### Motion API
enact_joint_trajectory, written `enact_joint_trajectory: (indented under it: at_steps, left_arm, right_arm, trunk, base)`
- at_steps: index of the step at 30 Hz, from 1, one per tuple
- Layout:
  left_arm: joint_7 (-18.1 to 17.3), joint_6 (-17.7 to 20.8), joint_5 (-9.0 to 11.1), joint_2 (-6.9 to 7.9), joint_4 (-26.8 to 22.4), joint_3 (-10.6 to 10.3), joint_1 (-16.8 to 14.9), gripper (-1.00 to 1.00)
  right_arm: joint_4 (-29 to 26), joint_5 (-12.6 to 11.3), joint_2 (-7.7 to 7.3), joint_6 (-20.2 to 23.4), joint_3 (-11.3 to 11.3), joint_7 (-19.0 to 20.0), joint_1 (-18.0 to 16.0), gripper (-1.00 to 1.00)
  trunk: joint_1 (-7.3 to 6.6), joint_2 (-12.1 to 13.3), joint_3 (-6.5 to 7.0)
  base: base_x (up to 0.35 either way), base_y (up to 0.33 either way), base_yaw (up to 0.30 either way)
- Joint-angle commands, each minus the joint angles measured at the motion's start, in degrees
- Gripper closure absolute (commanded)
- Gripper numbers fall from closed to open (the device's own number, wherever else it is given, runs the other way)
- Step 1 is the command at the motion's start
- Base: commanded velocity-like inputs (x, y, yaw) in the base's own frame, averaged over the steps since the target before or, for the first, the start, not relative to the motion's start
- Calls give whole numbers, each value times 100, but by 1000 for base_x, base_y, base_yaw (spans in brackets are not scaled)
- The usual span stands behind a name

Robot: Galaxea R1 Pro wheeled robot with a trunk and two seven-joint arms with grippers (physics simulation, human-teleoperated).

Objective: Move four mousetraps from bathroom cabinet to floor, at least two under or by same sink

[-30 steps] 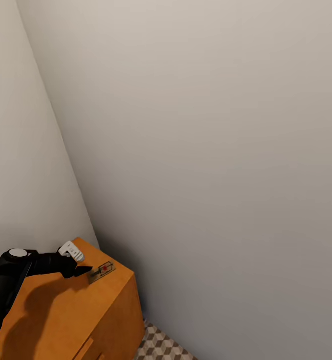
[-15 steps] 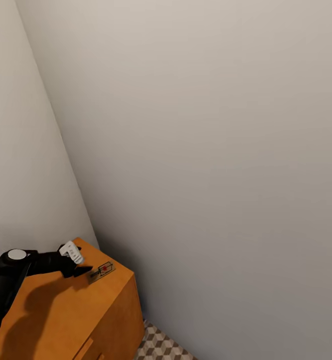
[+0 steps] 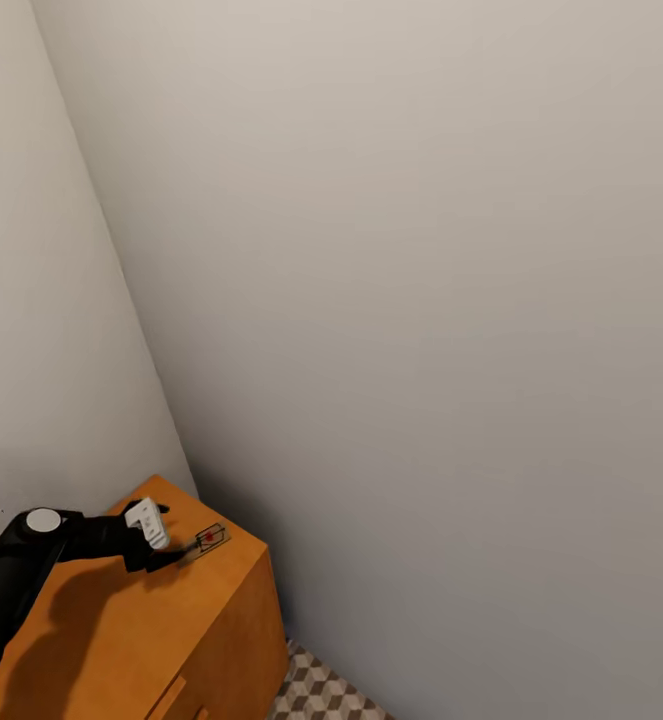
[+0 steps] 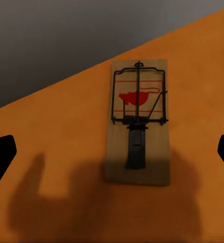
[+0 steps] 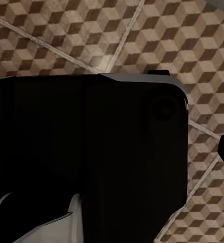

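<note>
The left gripper (image 3: pixel 176 549) is hovering with fingers spread wide over the mousetrap (image 4: pixel 138 123) lying on the cabinet (image 3: pixel 121 630) top corner; looks light and stiff, so I'd be pinching its long wooden edges.

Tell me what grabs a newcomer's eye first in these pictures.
A lone mousetrap with a red mark lies flat on the orange-brown cabinet top, near its corner by the wall. The left claw, fingers spread wide, sits just short of it. Below, cube-patterned bathroom floor tiles stand out.
</note>
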Motion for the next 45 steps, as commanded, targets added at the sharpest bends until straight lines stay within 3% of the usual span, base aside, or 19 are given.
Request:
enact_joint_trajectory:
  at_steps: [1,16,45]
  left_arm:
    - [-35,41,-21,2,11,-5,-5,-100]
    - [-163,31,-34,-52,298,-59,-5,-100]
    - [-174,43,-23,-55,325,-48,-5,-100]
  right_arm:
    - [6,-52,1,-20,42,-8,-5,-100]
    - [6,-52,1,-20,42,-8,-5,-100]
    - [6,-52,1,-20,42,-8,-5,-100]
  trunk:
    - [3,-12,-12]
    - [3,-12,-12]
    - [3,-12,-12]
  base:
    - [0,0,0]
    - [0,0,0]
    - [0,0,0]
